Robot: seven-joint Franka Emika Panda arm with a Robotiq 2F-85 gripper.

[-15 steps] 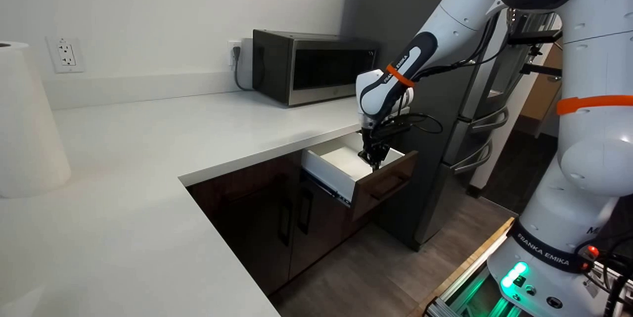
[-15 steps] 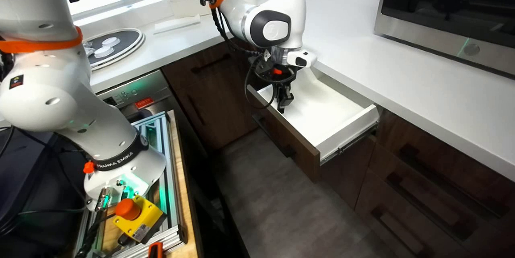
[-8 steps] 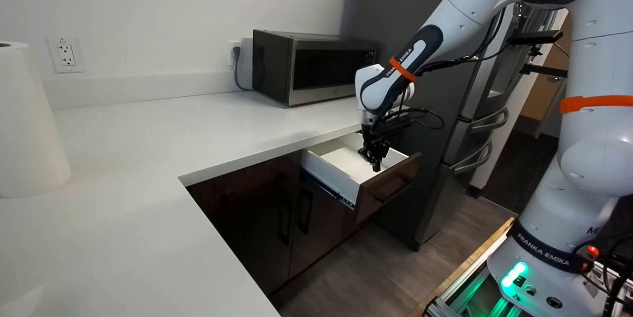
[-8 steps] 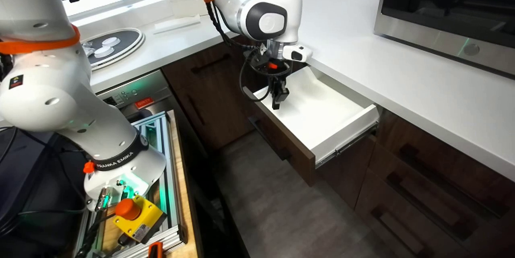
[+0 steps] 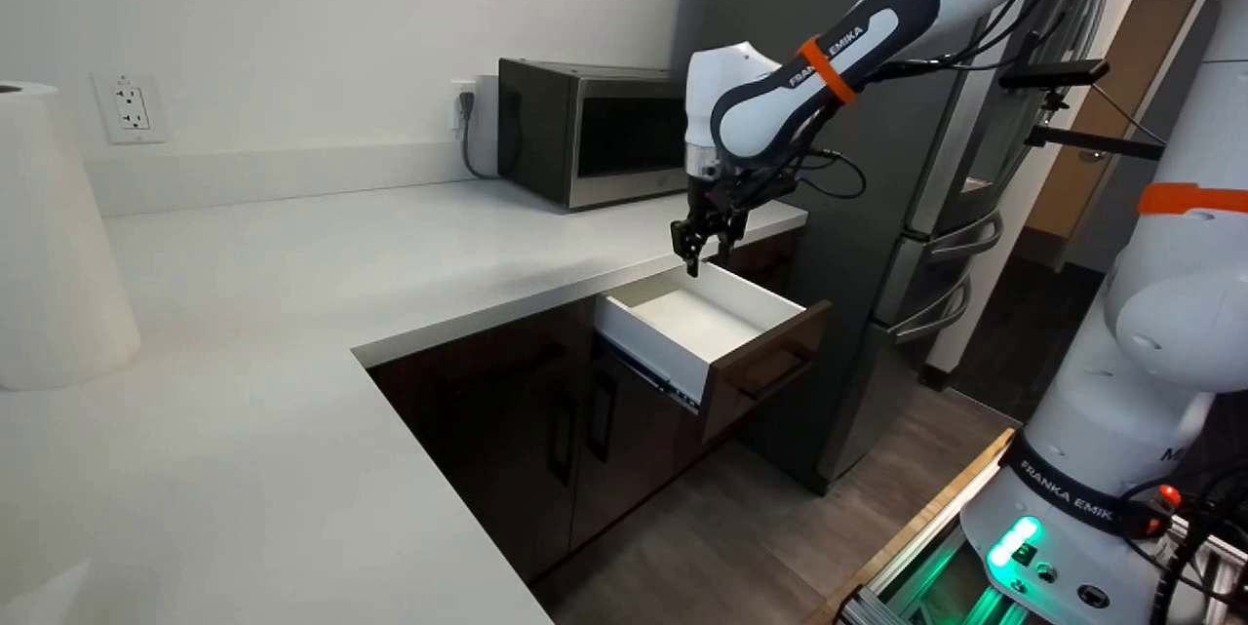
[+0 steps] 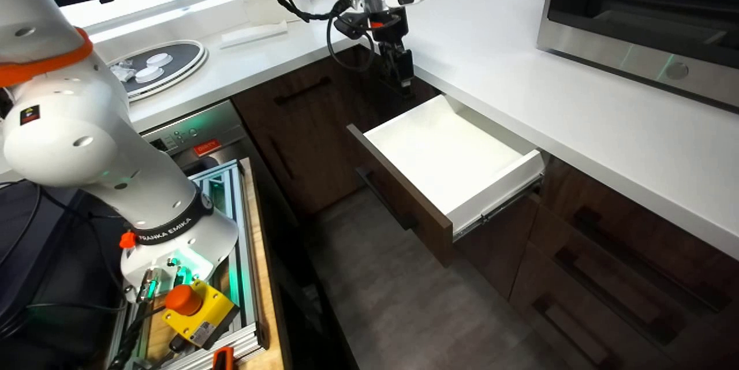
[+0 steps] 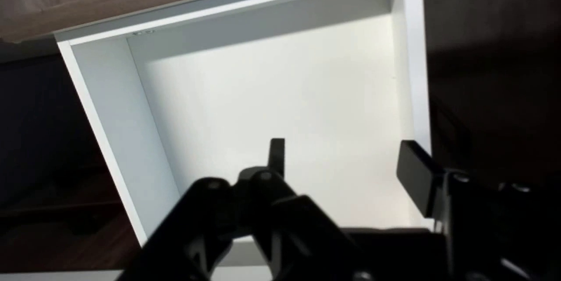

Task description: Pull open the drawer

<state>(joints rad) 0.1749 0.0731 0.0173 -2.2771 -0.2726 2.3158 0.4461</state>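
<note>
The drawer [image 5: 765,367] stands pulled out from beneath the countertop, its brown wood front and white inside showing in both exterior views. No object lies in its white inside [image 7: 271,88], as the wrist view shows. My gripper [image 7: 344,158] is open, a wide gap between its fingers and nothing in it. In an exterior view the gripper [image 5: 708,262] hangs above the back part of the drawer, apart from it and close to the counter edge. The dark bar handle [image 6: 384,200] on the drawer's front is free of the gripper.
A microwave [image 5: 624,137] sits on the white countertop [image 5: 390,245], whose front edge runs just behind the gripper. The tall dark fridge [image 5: 877,303] rises beside the drawer. Cabinet doors [image 5: 585,469] with bar handles are below. A paper towel roll [image 5: 58,245] stands at one side.
The drawer slid slightly farther out early on, then stopped. My gripper has since risen out of it, away from the front panel toward the counter, and its fingers have spread apart.
</note>
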